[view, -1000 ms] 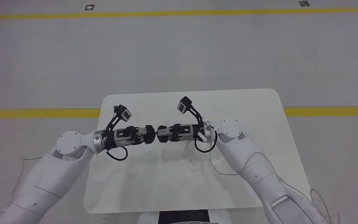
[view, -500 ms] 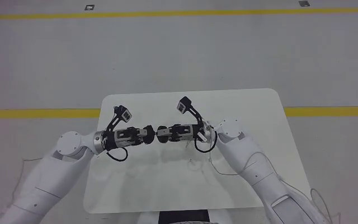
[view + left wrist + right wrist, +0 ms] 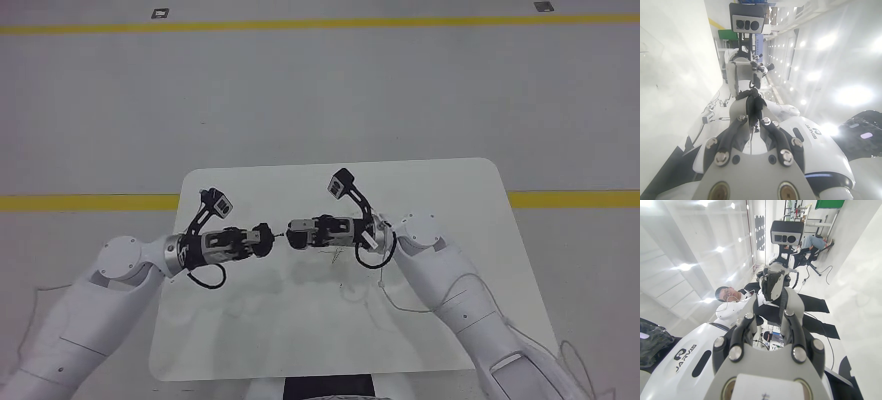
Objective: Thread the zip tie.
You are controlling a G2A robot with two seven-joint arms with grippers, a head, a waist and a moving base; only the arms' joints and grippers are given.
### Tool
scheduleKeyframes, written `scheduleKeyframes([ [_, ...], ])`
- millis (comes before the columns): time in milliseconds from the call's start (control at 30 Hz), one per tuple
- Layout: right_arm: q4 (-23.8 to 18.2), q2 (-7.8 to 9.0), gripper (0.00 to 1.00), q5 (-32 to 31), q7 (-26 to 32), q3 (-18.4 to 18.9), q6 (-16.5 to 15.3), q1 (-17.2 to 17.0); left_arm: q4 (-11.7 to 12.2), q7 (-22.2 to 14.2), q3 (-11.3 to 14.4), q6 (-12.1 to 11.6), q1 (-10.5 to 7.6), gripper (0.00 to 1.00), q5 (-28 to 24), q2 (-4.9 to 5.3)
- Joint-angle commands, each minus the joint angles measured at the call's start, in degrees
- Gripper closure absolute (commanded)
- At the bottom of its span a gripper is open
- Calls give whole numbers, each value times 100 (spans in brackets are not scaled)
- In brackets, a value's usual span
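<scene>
Right now both arms are up over the middle of the white table (image 3: 440, 200), wrists pointed at each other, left gripper (image 3: 263, 238) and right gripper (image 3: 295, 233) nose to nose with a small gap between the tips.

Left jaws: clamped on the zip tie (image 3: 753, 108). It's a black strip pinched between the two fingers, bunched at the tips, with a thin tail running back toward the palm in the left wrist view.

Right jaws: apart, open gap between the pads in the right wrist view. The left gripper's tip sits straight ahead of that opening, just beyond it.

So the zip tie is in the air, in the left gripper, above the table's centre, held off the surface.

Top view shows a thin dark line across the gap between the two grippers. It's too small to tell if it's the tie's end or whether it reaches the right pads.

Approach: left arm (image 3: 110, 290) from the near left, right arm (image 3: 450, 290) from the near right. Yellow line (image 3: 300, 24) on the floor past the far edge.
</scene>
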Motion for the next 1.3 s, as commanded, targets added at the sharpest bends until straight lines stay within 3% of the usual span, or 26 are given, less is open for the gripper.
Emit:
scheduleKeyframes([
  [0,-36,58,0,-145,-51,151,27,-47,-5,-23,-66,-21,27,100,4,6],
  [167,-216,181,0,-629,-103,403,11,-146,23,-112,-235,-139,114,100,-22,20],
  [233,-216,181,0,-629,-103,403,11,-146,-68,-226,-301,-308,97,100,83,26],
  [500,-216,181,0,-629,-103,403,11,-146,-72,-108,-283,-275,106,100,35,14],
  [700,-216,181,0,-629,-103,403,11,-146,278,179,-549,-637,193,100,-111,3],
  [800,-230,182,0,-671,-133,398,15,-146,317,113,-758,-639,292,100,-281,1],
  [1067,-871,296,0,-3172,-264,-64,486,206,273,64,-1166,-639,458,100,-319,-60],
  [1167,-1110,330,0,-4102,140,-370,238,438,263,28,-1233,-639,484,100,-335,-90],
  [1267,-1131,336,0,-4276,194,-424,187,475,263,28,-1233,-639,484,100,-335,-90],
])
